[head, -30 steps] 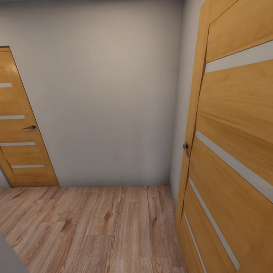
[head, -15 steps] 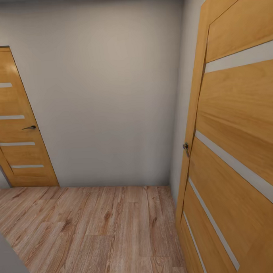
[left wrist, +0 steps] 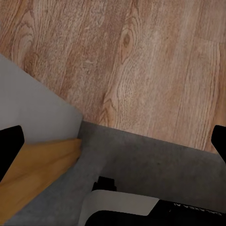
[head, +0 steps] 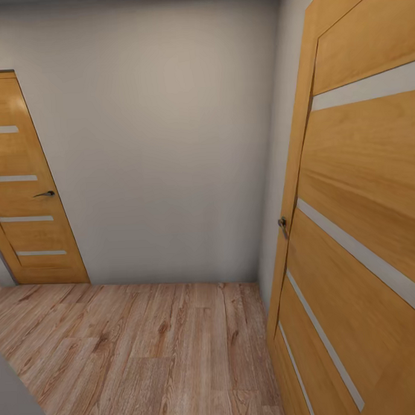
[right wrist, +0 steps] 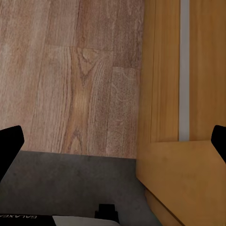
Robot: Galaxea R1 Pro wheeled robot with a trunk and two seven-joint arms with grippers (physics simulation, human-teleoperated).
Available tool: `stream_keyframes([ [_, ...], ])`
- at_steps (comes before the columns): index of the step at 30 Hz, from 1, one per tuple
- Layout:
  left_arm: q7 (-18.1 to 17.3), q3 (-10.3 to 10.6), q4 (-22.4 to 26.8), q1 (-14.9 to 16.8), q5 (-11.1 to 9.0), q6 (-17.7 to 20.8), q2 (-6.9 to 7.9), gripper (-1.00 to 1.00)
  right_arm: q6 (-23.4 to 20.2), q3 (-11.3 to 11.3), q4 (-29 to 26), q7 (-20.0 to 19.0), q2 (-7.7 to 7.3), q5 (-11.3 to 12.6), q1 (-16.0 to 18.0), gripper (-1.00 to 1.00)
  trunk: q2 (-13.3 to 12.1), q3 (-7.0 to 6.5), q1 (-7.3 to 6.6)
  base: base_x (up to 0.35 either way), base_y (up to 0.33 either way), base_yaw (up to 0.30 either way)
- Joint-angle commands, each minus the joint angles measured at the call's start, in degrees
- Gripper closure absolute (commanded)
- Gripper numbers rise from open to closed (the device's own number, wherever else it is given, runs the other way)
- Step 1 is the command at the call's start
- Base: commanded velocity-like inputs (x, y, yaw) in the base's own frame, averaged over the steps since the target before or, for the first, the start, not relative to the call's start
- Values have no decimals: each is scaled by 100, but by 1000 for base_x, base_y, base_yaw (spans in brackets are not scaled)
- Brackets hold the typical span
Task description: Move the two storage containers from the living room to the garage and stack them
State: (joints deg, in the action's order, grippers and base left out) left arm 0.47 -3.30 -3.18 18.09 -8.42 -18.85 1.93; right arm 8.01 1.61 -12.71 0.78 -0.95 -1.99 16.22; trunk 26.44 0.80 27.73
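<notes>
Storage containers are not showing up anywhere right now, so I cannot tell where they are sitting or how far they are from the robot's grippers.

Nothing is changing from the pictures a moment ago. The head camera is looking at the very same spot, so the robot seems to be standing still and not rolling along. That means the job is not moving forward just now. My guess is that the robot is still somewhere on its way between rooms, with the carrying and stacking still to do.

The head camera is facing a plain grey wall [head: 168, 143] in a small hallway. A closed wooden door [head: 25, 191] is standing on the left. A second wooden door [head: 366, 237] is very close on the right, and it is swung open. The wood plank floor [head: 147, 349] is stretching out below.

The left gripper [left wrist: 113, 141] is hanging over that plank floor and a grey strip of ground. Its two dark fingertips [left wrist: 9, 146] are sitting far apart, and nothing is between them. The right gripper [right wrist: 113, 141] is also spread wide and holding nothing. It is hovering just beside the bottom of the open door.
</notes>
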Motion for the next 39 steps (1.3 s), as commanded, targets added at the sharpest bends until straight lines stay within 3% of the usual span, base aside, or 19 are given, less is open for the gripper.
stream_keyframes([
  [1,-3,-30,-25,10,-1,-40,0,-100,16,17,6,5,-2,-21,4,-100,9,8,3,0,0,0],
  [28,-3,-30,-25,10,-1,-40,0,-100,16,21,6,2,-2,-21,6,-100,9,-24,3,3,0,0],
  [39,-3,-30,-25,10,-1,-36,8,-100,16,17,6,1,-2,-21,4,-100,9,-24,3,228,0,0],
])
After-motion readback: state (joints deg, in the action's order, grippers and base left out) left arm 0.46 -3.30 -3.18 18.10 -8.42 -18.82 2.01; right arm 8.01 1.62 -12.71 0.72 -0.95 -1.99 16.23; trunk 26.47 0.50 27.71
